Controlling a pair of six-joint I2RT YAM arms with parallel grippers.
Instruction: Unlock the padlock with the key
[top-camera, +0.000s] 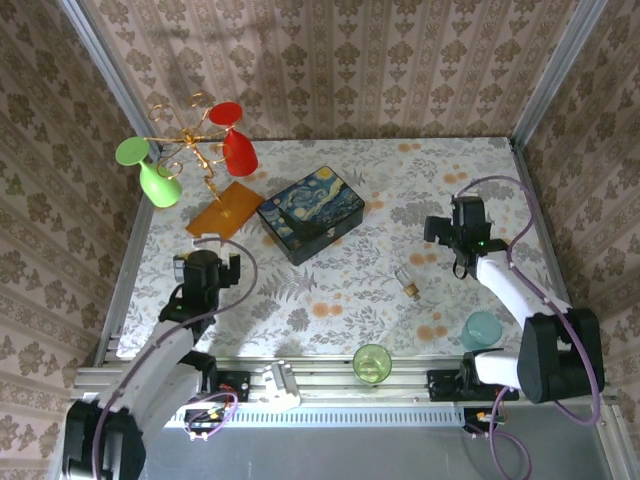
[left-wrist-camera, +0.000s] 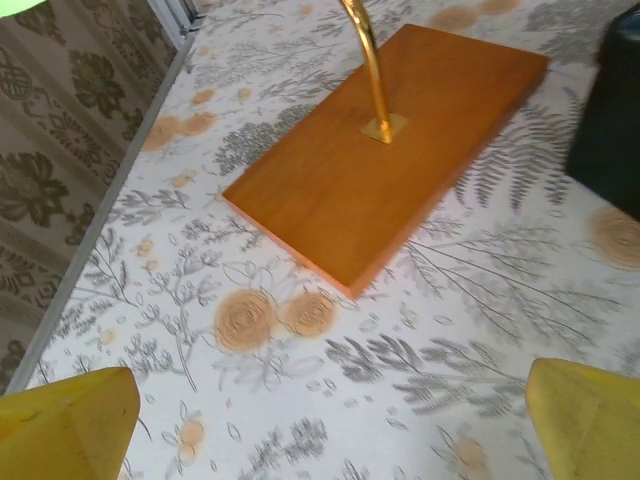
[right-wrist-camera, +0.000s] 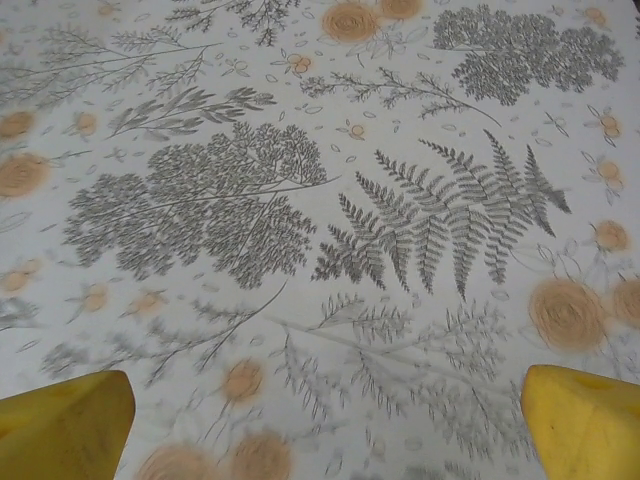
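Padlock (top-camera: 408, 284) flat, lengthwise front-to-back, shackle (top-camera: 401, 272) rearward.

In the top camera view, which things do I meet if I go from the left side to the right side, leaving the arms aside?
green glass → red glass → painted box → green cup → padlock → teal cup

Right gripper (right-wrist-camera: 325, 425) is hanging above the tablecloth (right-wrist-camera: 300, 130), jaws standing wide apart. Its two yellow fingertips (right-wrist-camera: 62, 420) are showing at the lower left and lower right corners, with bare printed cloth lying between them. The cloth is showing grey foliage on white. A large fern frond (right-wrist-camera: 450, 215) is spreading right of centre, and an orange rosette (right-wrist-camera: 567, 312) is sitting near the right edge, above the right fingertip.
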